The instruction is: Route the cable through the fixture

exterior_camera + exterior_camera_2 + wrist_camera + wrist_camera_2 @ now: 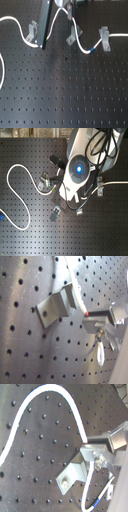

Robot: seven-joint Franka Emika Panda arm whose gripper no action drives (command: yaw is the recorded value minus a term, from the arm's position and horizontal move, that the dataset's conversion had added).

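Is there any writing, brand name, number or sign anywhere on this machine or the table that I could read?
None can be read in any view.
The arm shows only a glowing blue light, no lettering.
The metal fixtures, the black perforated table and the white cable carry no visible print; its blue band is plain colour.
The hand is too blurred to show any marking.

A dark perforated board carries the white cable and metal brackets.
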